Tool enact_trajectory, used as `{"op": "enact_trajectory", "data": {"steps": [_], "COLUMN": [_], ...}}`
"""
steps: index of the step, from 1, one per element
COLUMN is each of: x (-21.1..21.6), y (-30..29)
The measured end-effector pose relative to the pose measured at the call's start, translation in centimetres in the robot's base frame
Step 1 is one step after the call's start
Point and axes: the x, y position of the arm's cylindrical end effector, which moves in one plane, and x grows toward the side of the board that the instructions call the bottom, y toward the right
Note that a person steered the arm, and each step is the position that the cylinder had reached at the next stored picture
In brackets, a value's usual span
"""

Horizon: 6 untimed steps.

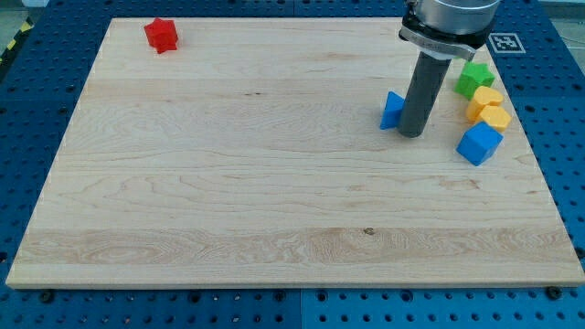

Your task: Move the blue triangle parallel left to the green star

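Your tip (412, 134) is touching the blue triangle's (392, 110) right side, upper right of frame; the green star (473, 79) is sitting beyond; you're carrying no claw.

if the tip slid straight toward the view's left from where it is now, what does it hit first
The blue triangle: it sits right against my tip on the view's left side, apparently touching. Beyond it the board shows nothing else in that line.

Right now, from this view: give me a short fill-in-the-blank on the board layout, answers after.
1. My tip sits just to the view's ____ of the blue triangle.
2. The red star lies near the board's top-____ corner.
3. The green star is the ____most block of the cluster at the view's right.
4. Between the green star and the blue cube lie two ____ blocks.

Answers: right; left; top; yellow
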Motion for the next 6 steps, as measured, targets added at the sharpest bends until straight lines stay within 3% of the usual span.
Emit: {"op": "enact_trajectory", "data": {"steps": [2,6], "x": [-0.1,-3.7], "y": [0.8,-4.4]}}
